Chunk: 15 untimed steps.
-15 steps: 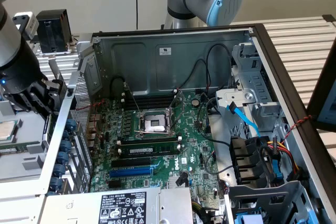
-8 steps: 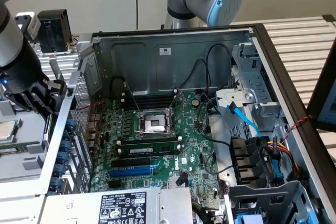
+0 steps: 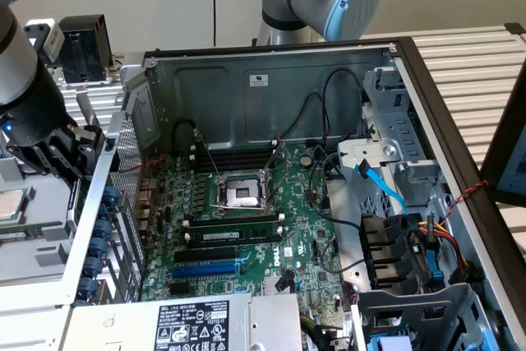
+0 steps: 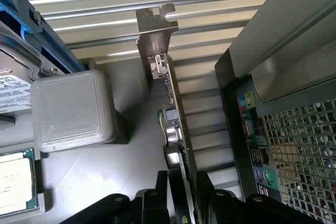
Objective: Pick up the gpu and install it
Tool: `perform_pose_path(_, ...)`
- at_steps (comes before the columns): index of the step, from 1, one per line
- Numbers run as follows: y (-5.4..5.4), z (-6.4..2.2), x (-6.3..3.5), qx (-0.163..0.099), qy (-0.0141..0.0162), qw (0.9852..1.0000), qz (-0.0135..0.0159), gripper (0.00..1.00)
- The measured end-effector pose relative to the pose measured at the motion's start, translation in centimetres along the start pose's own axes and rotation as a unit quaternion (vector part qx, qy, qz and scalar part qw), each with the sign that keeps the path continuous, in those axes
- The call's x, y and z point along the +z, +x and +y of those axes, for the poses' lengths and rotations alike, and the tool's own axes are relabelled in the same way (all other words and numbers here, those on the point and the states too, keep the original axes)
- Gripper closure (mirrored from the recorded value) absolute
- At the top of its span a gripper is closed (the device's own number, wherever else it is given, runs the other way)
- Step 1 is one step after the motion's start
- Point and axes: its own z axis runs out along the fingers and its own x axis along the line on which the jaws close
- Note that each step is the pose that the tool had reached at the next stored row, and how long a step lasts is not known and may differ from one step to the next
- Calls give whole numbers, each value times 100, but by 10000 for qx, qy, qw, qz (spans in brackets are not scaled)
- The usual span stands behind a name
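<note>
At the exterior view's left, the arm's dark gripper [image 3: 76, 152] hangs just outside the left wall of the open computer case [image 3: 271, 71]. The card it carries shows below the fingers there. In the wrist view, the fingers [image 4: 157, 205] are clamped partway closed on the gpu [image 4: 176, 124]. The card is seen edge-on, with its silver bracket [image 4: 156, 30] farthest from the gripper and the fan shroud hard to make out. A grey block [image 4: 73, 111] and a half-cropped processor chip [image 4: 13, 182] lie on the table beneath. Farther right, the motherboard [image 3: 246, 228] sits inside the case, apart from the card.
</note>
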Motion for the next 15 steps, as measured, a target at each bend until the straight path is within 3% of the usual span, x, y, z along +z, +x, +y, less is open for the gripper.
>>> perform_pose_path(12,-3,29,7,-76,53,10000,13,65)
perform_pose_path(15,-1,39,10,-123,80,9999,16,65)
